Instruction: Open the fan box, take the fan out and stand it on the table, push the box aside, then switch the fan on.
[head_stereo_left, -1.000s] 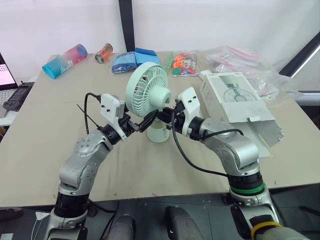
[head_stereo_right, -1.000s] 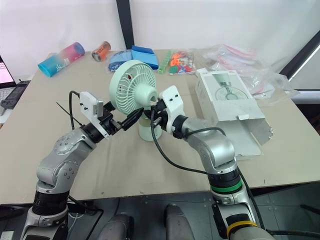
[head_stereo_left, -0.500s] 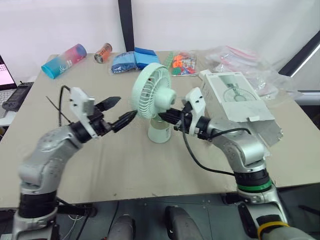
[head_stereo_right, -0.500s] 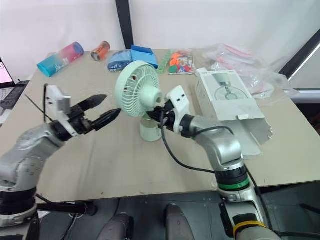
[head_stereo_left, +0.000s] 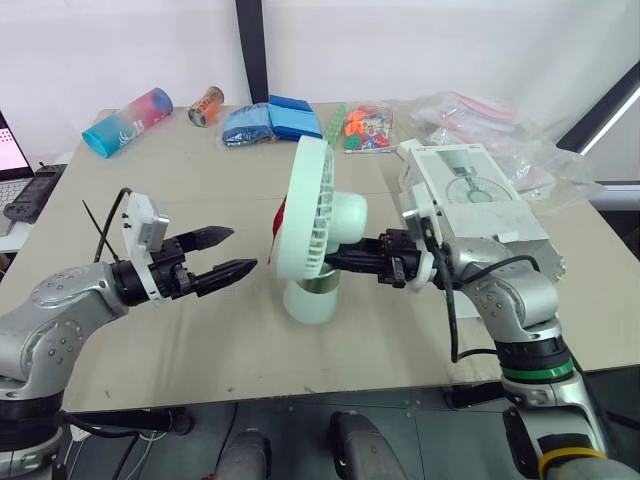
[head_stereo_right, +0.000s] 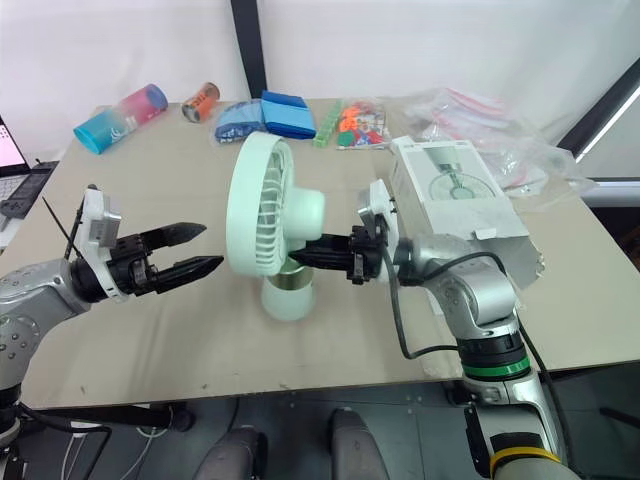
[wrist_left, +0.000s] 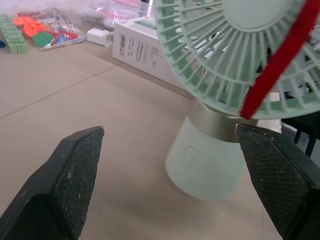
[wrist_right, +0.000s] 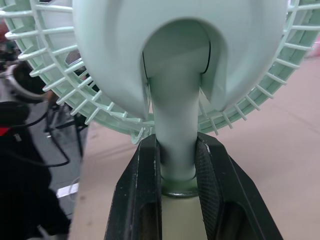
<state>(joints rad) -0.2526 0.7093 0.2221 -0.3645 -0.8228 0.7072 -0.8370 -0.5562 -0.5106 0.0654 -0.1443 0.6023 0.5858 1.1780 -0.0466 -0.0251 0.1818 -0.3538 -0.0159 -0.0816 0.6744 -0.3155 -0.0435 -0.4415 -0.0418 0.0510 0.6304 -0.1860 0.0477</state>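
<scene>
The mint-green fan (head_stereo_left: 318, 225) is held up near the middle of the table, its grille turned toward my left arm. Its round base (head_stereo_left: 311, 300) is held up off the tabletop. A red strip (wrist_left: 278, 64) crosses the front of the grille. My right gripper (head_stereo_left: 336, 263) reaches in from behind, shut on the fan's neck (wrist_right: 176, 120) just above the base. My left gripper (head_stereo_left: 241, 251) hovers open a short way in front of the fan, touching nothing. The white fan box (head_stereo_left: 470, 200) lies to the right of the fan, its end flap open.
Along the table's far edge lie a blue-pink tumbler (head_stereo_left: 130, 120), a can (head_stereo_left: 207, 105), blue packets (head_stereo_left: 268, 116), coloured toy pieces (head_stereo_left: 365, 126) and clear plastic bags (head_stereo_left: 495, 120). A laptop (head_stereo_left: 14, 170) sits at the left edge.
The fan has turned its grille toward my left arm and shifted toward the table's front, held by my right gripper. My left gripper has drawn back to the left, away from the fan.
</scene>
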